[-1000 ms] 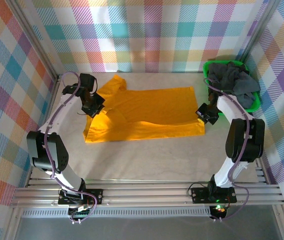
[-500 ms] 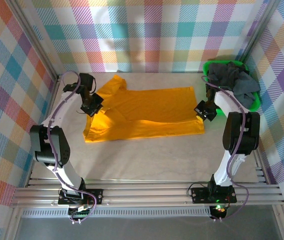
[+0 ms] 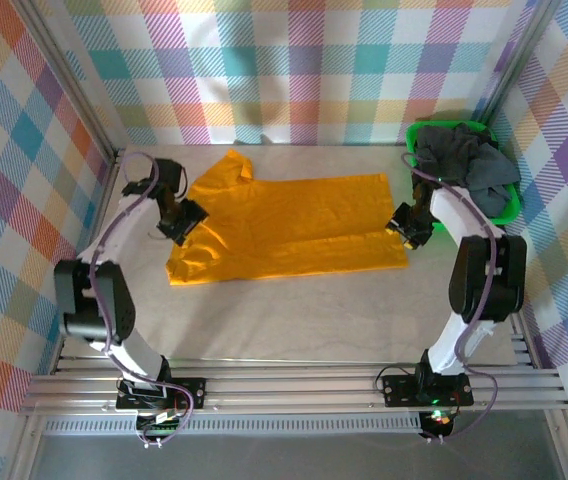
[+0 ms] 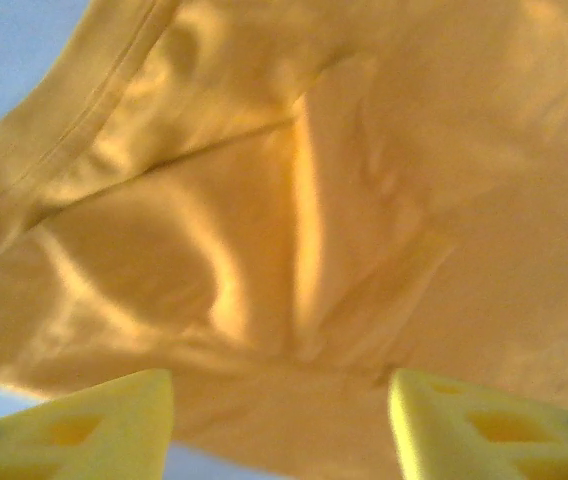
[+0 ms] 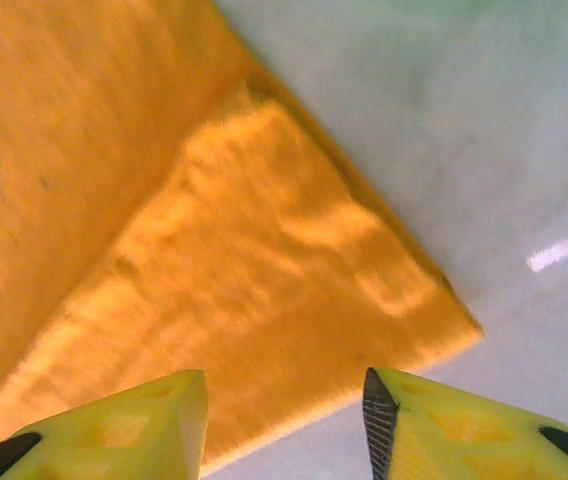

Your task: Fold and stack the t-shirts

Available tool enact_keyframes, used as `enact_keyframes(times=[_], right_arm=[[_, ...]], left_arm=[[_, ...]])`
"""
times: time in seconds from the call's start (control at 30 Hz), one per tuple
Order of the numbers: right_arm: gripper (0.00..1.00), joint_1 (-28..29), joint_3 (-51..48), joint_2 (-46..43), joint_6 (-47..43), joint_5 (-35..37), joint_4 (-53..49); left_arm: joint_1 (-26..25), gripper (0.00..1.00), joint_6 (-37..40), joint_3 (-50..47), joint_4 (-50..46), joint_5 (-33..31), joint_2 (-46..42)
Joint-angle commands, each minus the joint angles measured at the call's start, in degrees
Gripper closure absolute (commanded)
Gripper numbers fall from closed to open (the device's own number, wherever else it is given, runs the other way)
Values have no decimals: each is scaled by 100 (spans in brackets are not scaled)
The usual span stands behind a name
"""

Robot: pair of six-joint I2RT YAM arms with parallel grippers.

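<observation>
A mustard-orange t-shirt (image 3: 289, 225) lies spread on the table, folded lengthwise, one sleeve pointing to the far left. My left gripper (image 3: 186, 218) hovers open at its left end, yellow fingers (image 4: 74, 425) apart above wrinkled orange cloth (image 4: 294, 230). Over the shirt's right edge my right gripper (image 3: 405, 222) is open too, its fingers (image 5: 444, 425) framing the folded corner (image 5: 264, 290). Dark grey t-shirts (image 3: 464, 160) are heaped in the green basket.
The bright green plastic basket (image 3: 505, 210) stands at the far right corner against the plaid wall. Bare pale tabletop (image 3: 294, 320) stretches in front of the shirt toward the arm bases. Plaid walls close the back and both sides.
Both grippers stayed almost where they were, over the ends of the shirt. The cloth now lies flatter.
</observation>
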Motion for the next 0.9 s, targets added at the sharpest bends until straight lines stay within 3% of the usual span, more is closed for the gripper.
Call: enact_keyframes(times=[0.0, 0.17, 0.3, 0.5, 0.77, 0.87], right_arm=[[59, 184, -620, -244, -162, -232, 389], [68, 255, -521, 345, -459, -180, 551], [68, 294, -148, 976, -637, -46, 452], [68, 535, -252, 1389, -644, -204, 173], [67, 1139, -1503, 303, -138, -317, -145], [66, 1330, -1952, -250, 132, -566, -153]], left_arm=[[95, 56, -327, -818, 211, 250, -336], [174, 78, -491, -1007, 644, 216, 315], [240, 86, -403, -767, 579, -87, 1033], [279, 87, -347, -1185, 360, -519, 969], [1080, 86, 156, -2375, -118, -771, -52], [1277, 79, 471, -2343, -320, -864, -409]])
